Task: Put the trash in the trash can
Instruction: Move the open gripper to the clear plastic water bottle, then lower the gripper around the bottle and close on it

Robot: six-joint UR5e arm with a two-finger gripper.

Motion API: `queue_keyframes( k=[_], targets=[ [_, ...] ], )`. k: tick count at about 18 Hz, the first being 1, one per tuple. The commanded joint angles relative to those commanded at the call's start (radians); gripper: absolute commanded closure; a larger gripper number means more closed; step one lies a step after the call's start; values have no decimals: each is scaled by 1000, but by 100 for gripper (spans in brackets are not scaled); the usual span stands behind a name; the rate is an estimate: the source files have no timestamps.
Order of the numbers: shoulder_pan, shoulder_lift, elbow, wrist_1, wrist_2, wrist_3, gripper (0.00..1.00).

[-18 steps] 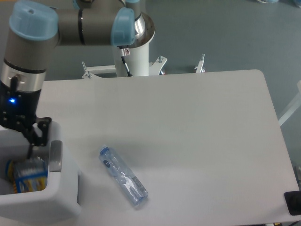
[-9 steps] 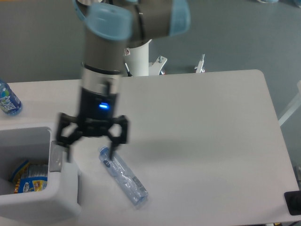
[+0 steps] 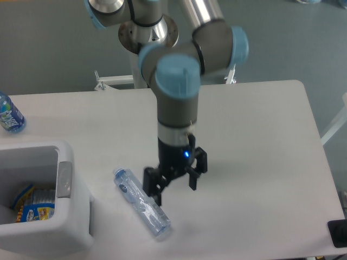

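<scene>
A crushed clear bluish plastic bottle [image 3: 141, 203] lies flat on the white table, slanting from upper left to lower right. My gripper [image 3: 173, 188] hangs open just right of the bottle's middle, its left finger well above the bottle, with nothing held. The blue foil snack wrapper [image 3: 33, 203] with yellow-red print lies inside the white trash can [image 3: 76, 216] at the lower left, which has a grey tab [image 3: 64, 179] on its rim.
A small blue-labelled bottle [image 3: 9, 115] stands at the table's far left edge. The arm's white base post [image 3: 147, 70] rises behind the table. A dark object [image 3: 337, 233] sits at the lower right corner.
The arm has swung right from above the trash can, across the bottle's cap end, to the bottle's right side. The wrapper stays in the trash can. The bottle has not moved.
</scene>
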State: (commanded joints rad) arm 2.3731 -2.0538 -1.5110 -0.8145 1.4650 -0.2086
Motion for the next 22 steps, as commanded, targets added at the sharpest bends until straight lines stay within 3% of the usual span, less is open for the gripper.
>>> queue_keyframes(
  k=[6, 10, 22],
  targets=[
    [-21, -78, 9, 5, 0, 2, 0],
    [-55, -158, 72, 3, 5, 2, 0],
    [-89, -221, 75, 11, 8, 18, 0]
  ],
)
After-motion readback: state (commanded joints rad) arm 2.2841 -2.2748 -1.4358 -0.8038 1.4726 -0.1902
